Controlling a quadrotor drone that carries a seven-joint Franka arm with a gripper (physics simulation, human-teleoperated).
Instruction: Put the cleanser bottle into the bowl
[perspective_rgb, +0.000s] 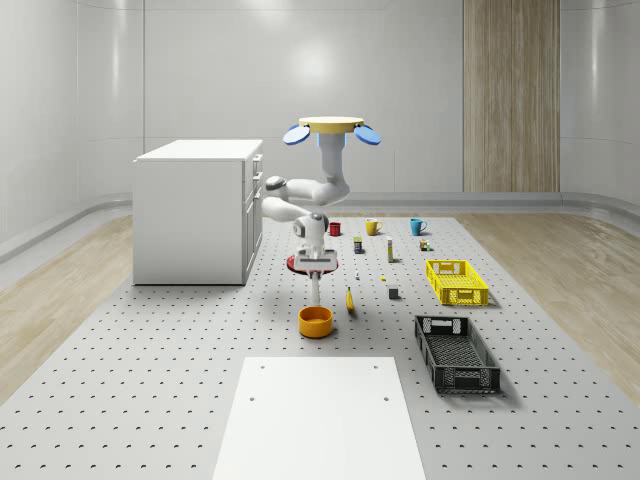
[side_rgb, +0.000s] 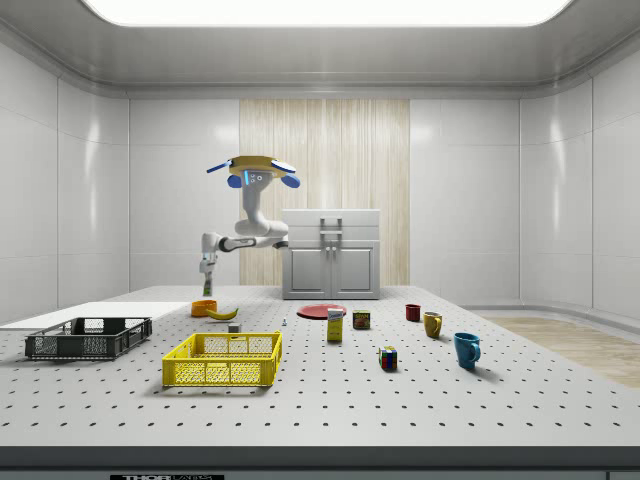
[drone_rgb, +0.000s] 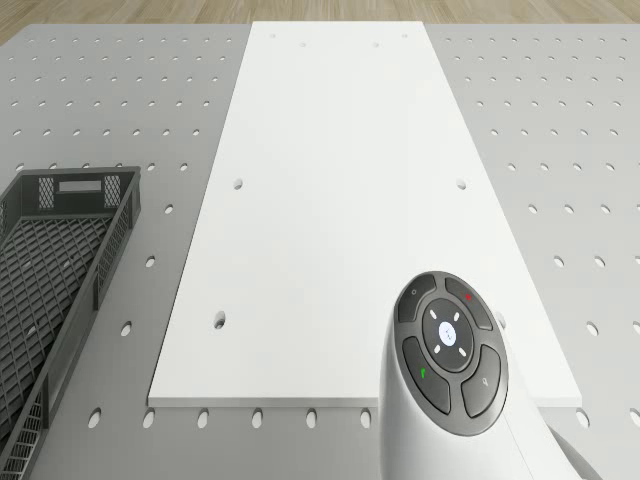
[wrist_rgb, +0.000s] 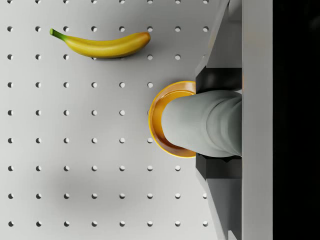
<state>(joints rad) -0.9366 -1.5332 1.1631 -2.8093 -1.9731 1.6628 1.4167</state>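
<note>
Perforated grey table (perspective_rgb: 150, 380); pincer (wrist_rgb: 220, 124) clamping pale cylindrical cleanser bottle (wrist_rgb: 205, 124) over round orange bowl (wrist_rgb: 156, 131) (drone (perspective_rgb: 331, 130) hovering).

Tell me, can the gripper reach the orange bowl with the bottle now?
Probably yes: the gripper holds the cleanser bottle directly above the bowl, with nothing between; the banana lies aside.

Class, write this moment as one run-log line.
drone: hovering over table | gripper: shut on bottle | bottle: above bowl | banana: beside bowl

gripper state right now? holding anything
Gripper: shut on the bottle, held above the bowl; the drone hovers over the table.
</note>
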